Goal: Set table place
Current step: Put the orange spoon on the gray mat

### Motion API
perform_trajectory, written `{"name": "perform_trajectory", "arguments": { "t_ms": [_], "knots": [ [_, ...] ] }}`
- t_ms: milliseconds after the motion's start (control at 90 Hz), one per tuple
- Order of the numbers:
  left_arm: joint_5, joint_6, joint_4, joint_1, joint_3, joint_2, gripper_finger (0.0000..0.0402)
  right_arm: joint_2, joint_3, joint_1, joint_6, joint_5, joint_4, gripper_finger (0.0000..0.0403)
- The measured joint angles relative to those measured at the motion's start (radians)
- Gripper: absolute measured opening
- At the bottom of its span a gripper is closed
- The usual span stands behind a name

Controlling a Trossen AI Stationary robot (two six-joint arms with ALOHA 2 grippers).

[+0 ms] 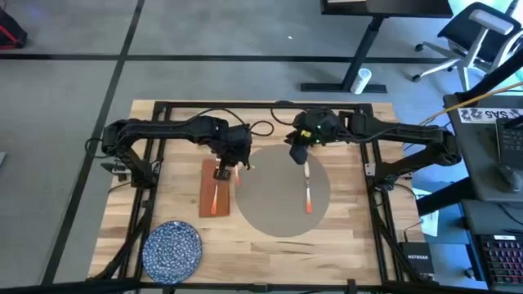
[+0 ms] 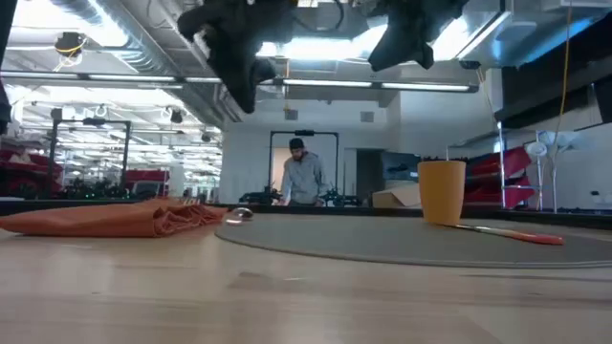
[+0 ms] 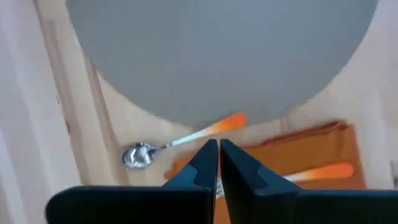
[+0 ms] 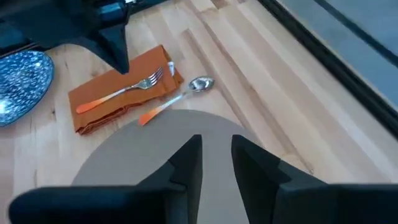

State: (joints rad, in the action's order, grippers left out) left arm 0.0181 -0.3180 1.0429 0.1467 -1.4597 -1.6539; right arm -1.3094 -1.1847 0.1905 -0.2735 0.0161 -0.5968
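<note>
The round grey placemat [image 1: 278,204] lies flat mid-table. A knife with an orange handle [image 1: 308,189] rests on its right part. To its left, a rust-red napkin [image 1: 214,189] carries a fork [image 4: 127,88]. A spoon [image 3: 177,139] lies on the wood between napkin and placemat, its orange handle reaching the mat's edge. The blue speckled plate [image 1: 173,247] sits at the near left. My left gripper [image 3: 218,152] hangs shut above the napkin's far end and holds nothing. My right gripper [image 4: 216,155] hangs open above the mat's far edge with nothing between its fingers.
An orange-yellow cup [image 2: 442,191] stands by the placemat's far side in the low view. Black frame rails [image 1: 261,106] run along the table's edges. A person [image 2: 304,178] stands far off in the room behind.
</note>
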Motion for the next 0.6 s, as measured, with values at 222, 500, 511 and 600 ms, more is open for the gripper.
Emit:
{"name": "perform_trajectory", "arguments": {
  "t_ms": [222,500,511,600],
  "knots": [
    [-0.072,0.125,0.012,0.036,0.001,0.0,0.0,-0.011,0.0,-0.001,-0.044,-0.006,0.008,0.0074],
    [-0.034,0.242,0.004,0.107,0.223,0.0,0.0,-0.019,0.0,-0.001,-0.047,-0.024,0.026,0.0074],
    [-0.03,0.245,-0.01,0.108,0.237,0.0,0.0,-0.019,0.0,-0.001,-0.047,-0.024,0.026,0.0074],
    [-0.03,0.289,-0.122,0.118,0.337,-0.001,0.0,-0.019,0.0,-0.001,-0.047,-0.025,0.027,0.0074]
  ]
}}
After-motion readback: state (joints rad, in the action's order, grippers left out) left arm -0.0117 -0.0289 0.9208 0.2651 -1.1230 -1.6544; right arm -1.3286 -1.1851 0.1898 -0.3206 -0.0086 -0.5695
